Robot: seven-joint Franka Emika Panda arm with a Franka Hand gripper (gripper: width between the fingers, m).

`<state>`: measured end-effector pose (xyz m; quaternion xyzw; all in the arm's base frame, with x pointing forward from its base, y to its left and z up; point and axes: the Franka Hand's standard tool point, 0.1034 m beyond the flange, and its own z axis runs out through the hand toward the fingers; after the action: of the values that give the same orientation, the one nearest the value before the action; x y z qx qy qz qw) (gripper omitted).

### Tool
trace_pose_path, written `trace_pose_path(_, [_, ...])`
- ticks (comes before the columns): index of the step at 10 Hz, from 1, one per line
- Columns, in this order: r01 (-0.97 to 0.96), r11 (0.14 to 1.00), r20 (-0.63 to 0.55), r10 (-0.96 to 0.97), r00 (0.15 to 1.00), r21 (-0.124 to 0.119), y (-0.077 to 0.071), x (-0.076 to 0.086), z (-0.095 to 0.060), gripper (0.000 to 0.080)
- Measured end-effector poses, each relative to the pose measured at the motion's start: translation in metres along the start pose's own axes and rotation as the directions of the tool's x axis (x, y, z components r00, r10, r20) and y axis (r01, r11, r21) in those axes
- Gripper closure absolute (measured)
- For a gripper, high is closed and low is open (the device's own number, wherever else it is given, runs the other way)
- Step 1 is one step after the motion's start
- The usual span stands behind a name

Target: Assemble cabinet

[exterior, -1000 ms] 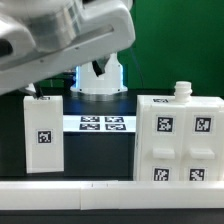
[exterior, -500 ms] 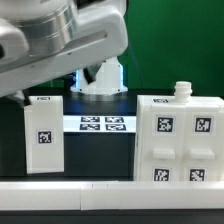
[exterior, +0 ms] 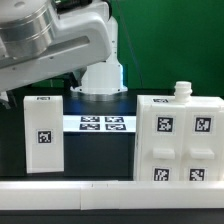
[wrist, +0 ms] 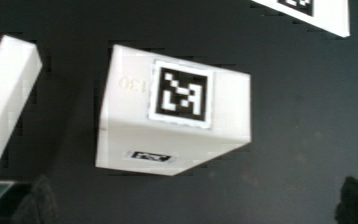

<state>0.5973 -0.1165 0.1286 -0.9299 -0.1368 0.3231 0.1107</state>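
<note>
1. Exterior view: over the last second the arm (exterior: 55,40) has swung off toward the exterior view's left. This has uncovered the robot base (exterior: 100,75) behind the marker board (exterior: 100,124). None of the parts has shifted.
2. The cabinet box (exterior: 180,140), with a knob (exterior: 181,90) on top, stands just beside the marker board on the exterior view's right. The upright white panel (exterior: 43,135) stands just beside the board on the opposite side. The two parts are well apart and unjoined.
3. That looks like the arm lining up over the panel for a first pick, so the assembly seems barely begun.
4. The wrist hangs high, above the panel's side of the marker board. The fingers are visible in this view.
5. Wrist view: the camera looks down on what appears to be the same panel (wrist: 172,110), showing its tagged face and labelled end. A corner of the marker board (wrist: 309,8) lies near it.
6. The gripper (wrist: 179,205) is spread fully wide and empty, not touching the panel.
</note>
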Motion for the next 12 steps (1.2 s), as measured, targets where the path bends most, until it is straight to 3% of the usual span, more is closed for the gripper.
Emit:
trace_pose_path(2, [-0.023,1.0,0.018,0.023,1.0,-0.002,0.012,0.003,0.012,0.0004])
trace_pose_path(4, [-0.258,0.966,0.046,0.259,0.965,-0.018,0.006,0.012,0.032,0.0004])
trace_pose_path(5, [-0.242,0.967,0.062,0.238,0.969,0.079,0.005,0.014,0.044,0.0004])
trace_pose_path(6, [-0.248,0.964,0.052,0.245,0.968,0.09,0.011,0.013,0.043,0.0004])
trace_pose_path(8, [-0.235,0.968,0.054,0.231,0.972,0.088,0.007,0.015,0.045,0.0004])
trace_pose_path(9, [-0.255,0.964,0.1,0.247,0.964,0.079,0.009,0.009,0.053,0.0004])
trace_pose_path(10, [-0.275,0.961,0.134,0.268,0.954,0.033,0.009,0.005,0.059,0.0004])
trace_pose_path(11, [-0.301,0.954,0.173,0.296,0.939,0.002,0.001,0.003,0.063,0.0004])
trace_pose_path(12, [-0.294,0.955,0.171,0.286,0.943,0.027,-0.004,0.007,0.066,0.0004])
